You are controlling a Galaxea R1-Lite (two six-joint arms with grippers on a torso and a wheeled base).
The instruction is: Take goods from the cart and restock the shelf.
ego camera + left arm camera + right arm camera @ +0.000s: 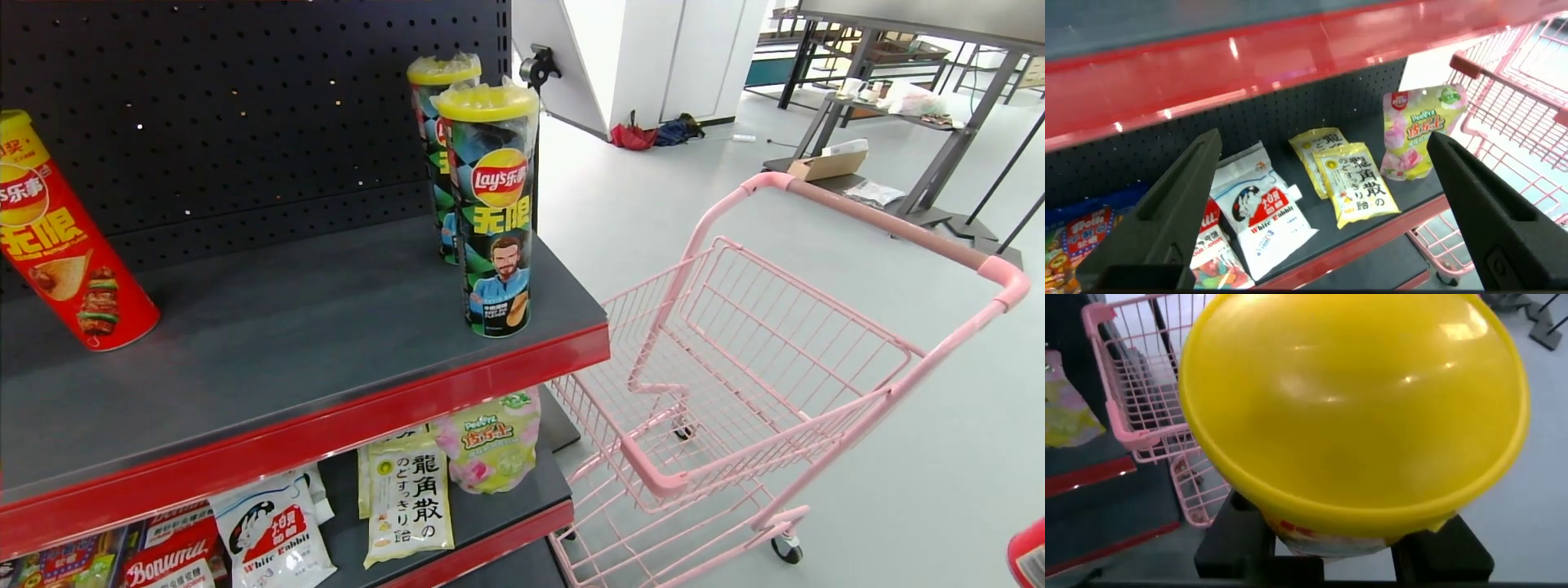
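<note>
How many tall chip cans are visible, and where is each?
4. One red can at the top shelf's left; two dark cans at its right end: a front can and a rear can; one yellow-lidded can in the right gripper. More may be hidden.

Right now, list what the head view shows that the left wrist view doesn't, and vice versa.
Head view adds the upper shelf's top, holding a red can and two green cans. Left wrist view adds the left hand, open wide. Both show the lower shelf's white bag, yellow bags and pink-green pouch, plus the pink cart.
</note>
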